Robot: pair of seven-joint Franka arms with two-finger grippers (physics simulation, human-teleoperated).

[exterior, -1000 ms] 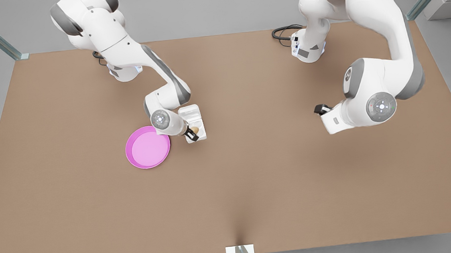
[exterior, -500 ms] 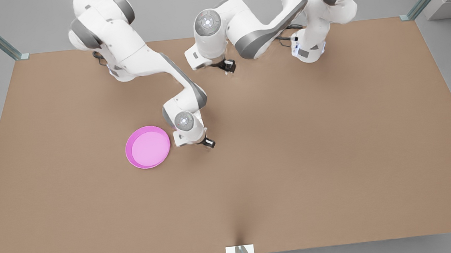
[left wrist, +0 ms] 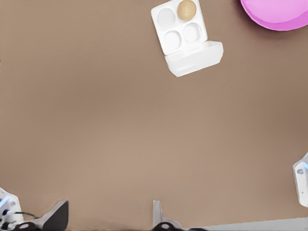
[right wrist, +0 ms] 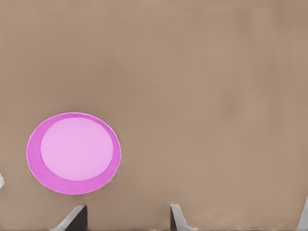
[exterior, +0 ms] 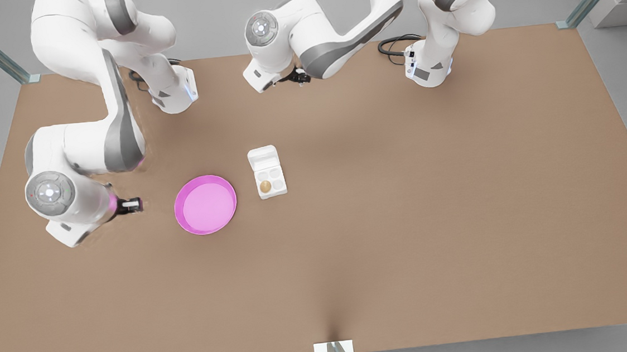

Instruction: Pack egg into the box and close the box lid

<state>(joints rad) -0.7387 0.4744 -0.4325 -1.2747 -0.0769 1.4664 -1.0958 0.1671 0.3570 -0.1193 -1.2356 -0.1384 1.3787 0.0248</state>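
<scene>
Egg (exterior: 265,186) sits in box (exterior: 271,181), box lid (exterior: 263,157) open.

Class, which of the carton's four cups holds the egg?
The one farthest from the box lid, toward the pink plate; the egg sits there, the others are empty.

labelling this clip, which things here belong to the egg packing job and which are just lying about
Job: egg in a cup of the box; box lid, open; left pincer and right pincer, both open, away from the box.
Lying about: pink plate; table.
</scene>
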